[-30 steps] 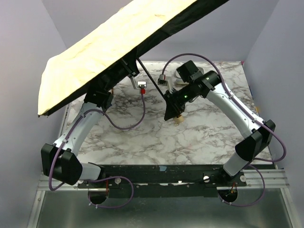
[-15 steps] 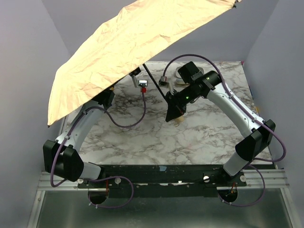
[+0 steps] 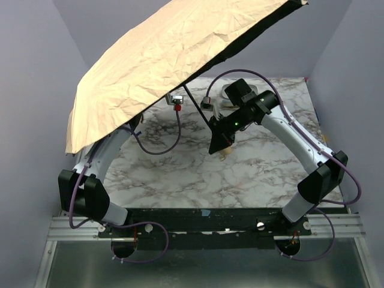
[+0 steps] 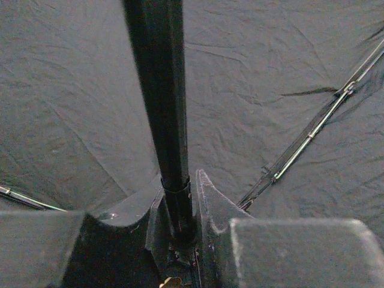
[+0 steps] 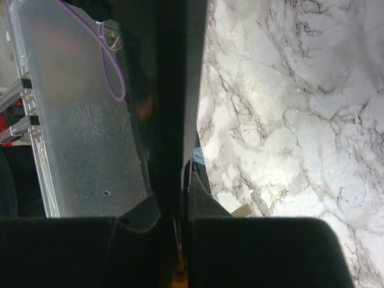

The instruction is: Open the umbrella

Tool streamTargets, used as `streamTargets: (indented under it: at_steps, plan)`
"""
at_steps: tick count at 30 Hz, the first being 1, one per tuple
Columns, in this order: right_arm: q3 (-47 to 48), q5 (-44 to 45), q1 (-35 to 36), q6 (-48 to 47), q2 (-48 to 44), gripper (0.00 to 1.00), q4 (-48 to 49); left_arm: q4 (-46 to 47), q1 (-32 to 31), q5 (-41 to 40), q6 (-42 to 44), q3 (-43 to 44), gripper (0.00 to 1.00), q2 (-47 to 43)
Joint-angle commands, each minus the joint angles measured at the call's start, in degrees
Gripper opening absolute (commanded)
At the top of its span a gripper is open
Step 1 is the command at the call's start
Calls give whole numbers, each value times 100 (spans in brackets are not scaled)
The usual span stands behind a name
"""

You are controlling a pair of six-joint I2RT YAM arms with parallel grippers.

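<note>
The umbrella's beige canopy [image 3: 174,54] is spread open and tilted over the table's back left. Its thin black shaft [image 3: 201,114] slants down to my right gripper [image 3: 218,144], which is shut on the shaft's lower end just above the beige handle knob [image 3: 227,152]. In the right wrist view the gripper [image 5: 180,198] clamps the dark shaft [image 5: 171,90]. My left gripper is hidden under the canopy in the top view. In the left wrist view it [image 4: 179,204] is shut on the black shaft [image 4: 159,90], facing the black underside [image 4: 72,108] and a metal rib [image 4: 312,132].
The marble table [image 3: 258,174] lies below. The canopy covers the left arm's [image 3: 102,162] upper part and reaches close to the left wall. A purple cable with a white-and-red connector [image 3: 177,102] hangs under the canopy. A metal rail [image 3: 240,228] runs along the near edge.
The canopy has swung round and shifted right, showing more of its beige top. The left arm has moved with it. The right gripper has barely moved.
</note>
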Motion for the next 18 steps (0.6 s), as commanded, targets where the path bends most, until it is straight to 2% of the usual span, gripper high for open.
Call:
streamTargets:
  at_steps: [1,10,18]
  plan:
    - [-301,-28,145,-480,-263,0,-1076,750,758,-1011,21,610,22,158]
    - [-449,92,192,-495,-350,0,-1146,767,1257,-1240,-99,1058,23,529]
    - [-624,197,194,-480,-391,0,-1150,715,1397,-1544,-174,1355,21,757]
